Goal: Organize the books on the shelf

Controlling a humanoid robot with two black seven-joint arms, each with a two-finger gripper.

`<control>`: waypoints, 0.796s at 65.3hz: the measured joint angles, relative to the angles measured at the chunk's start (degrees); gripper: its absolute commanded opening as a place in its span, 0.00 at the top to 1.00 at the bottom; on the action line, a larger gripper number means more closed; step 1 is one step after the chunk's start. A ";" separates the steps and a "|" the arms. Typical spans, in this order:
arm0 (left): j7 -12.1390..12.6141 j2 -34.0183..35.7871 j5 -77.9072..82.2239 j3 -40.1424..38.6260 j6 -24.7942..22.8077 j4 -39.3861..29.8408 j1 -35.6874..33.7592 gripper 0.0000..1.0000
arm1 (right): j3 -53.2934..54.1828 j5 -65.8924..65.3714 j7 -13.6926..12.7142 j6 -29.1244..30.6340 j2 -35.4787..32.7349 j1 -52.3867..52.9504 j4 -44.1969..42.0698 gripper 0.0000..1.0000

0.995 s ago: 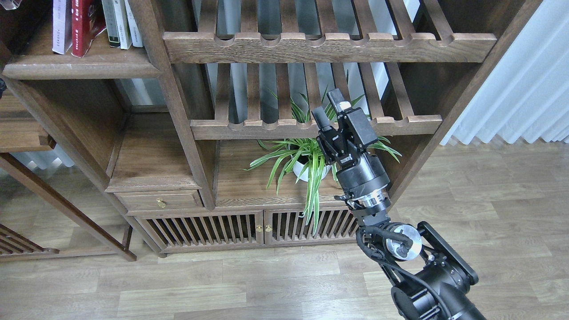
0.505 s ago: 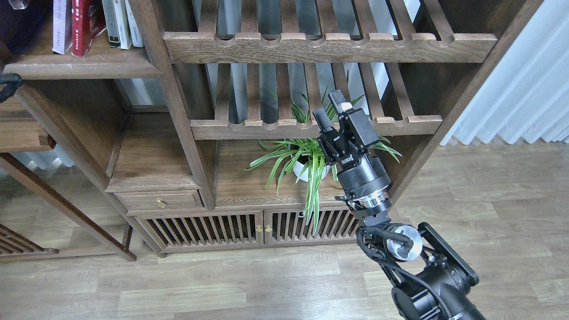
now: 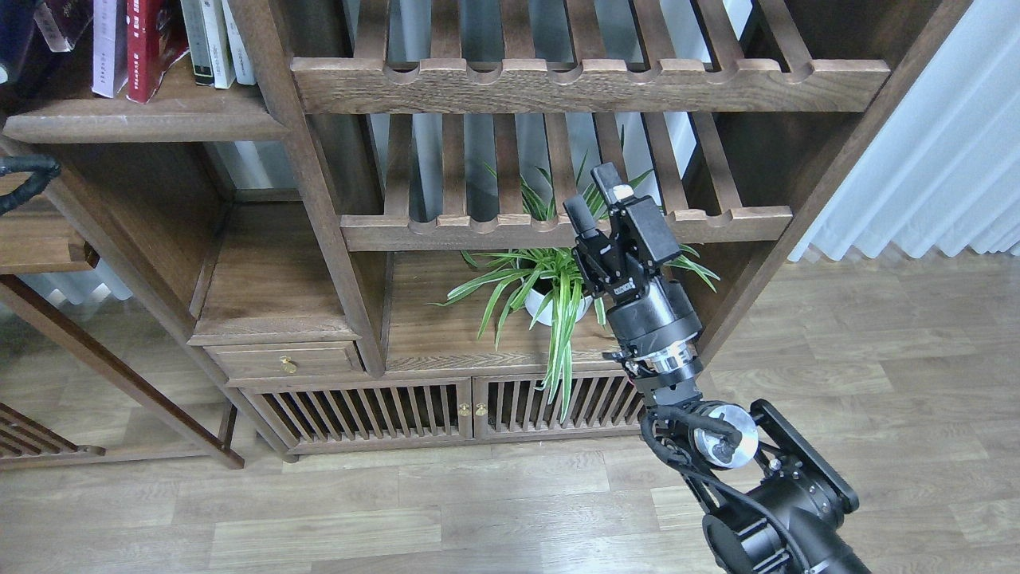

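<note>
The books stand upright on the plank shelf (image 3: 143, 119) at upper left: the pale lavender book (image 3: 109, 48) and the red book (image 3: 147, 48) leaning beside it, spines vertical. The right hand (image 3: 594, 195), fingers apart and empty, hangs well right of and below that shelf, before the spider plant (image 3: 550, 287). Only the left arm's cable (image 3: 24, 171) shows just below the shelf's left end; that side is likely nearer, though its hand is out of view.

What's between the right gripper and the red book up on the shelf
In the head view, the bookcase's slanted wooden upright stands between the right gripper and the red book, along with the near end of the lower slatted rack.
</note>
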 measured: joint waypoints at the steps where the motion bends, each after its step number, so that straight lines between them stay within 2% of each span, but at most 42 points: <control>1: -0.04 -0.04 -0.09 0.04 -0.01 0.00 0.05 0.79 | -0.01 0.00 0.00 0.00 0.00 -0.03 -0.01 0.19; 29: -4.26 -0.72 -1.63 0.23 -0.06 -0.17 1.53 0.71 | -0.61 -0.08 0.00 0.00 0.00 0.01 -0.31 0.19; 52: -4.99 -4.18 -5.66 -1.03 -0.08 -1.86 -0.34 0.70 | -0.73 -0.09 0.00 0.00 0.00 0.14 -0.90 0.19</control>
